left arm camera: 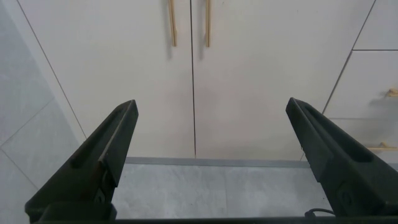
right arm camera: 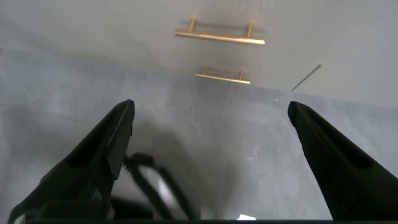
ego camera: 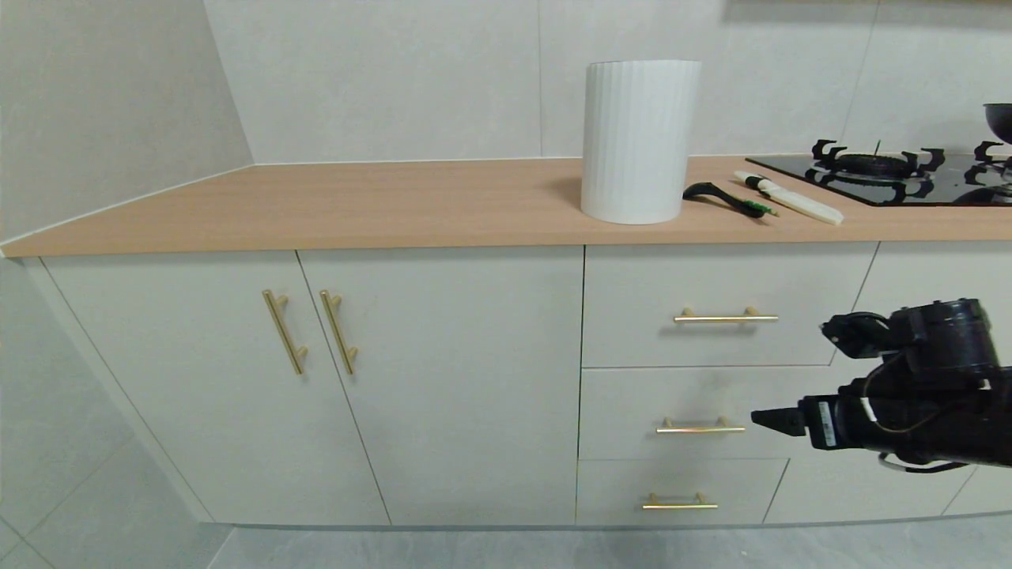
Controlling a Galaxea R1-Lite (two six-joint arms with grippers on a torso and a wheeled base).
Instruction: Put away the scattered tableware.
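Wood counter (ego camera: 395,201), one white canister (ego camera: 639,142), one black utensil (ego camera: 723,197), one knife (ego camera: 791,201), left claw (left arm camera: 211,106) and right claw (right arm camera: 211,107) spread.

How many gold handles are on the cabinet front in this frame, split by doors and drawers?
Door handles: 2
Drawer handles: 3
Total: 5

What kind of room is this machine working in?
Most likely a home kitchen: a wooden countertop over cabinets, a gas hob at its right end, and a knife lying on top.
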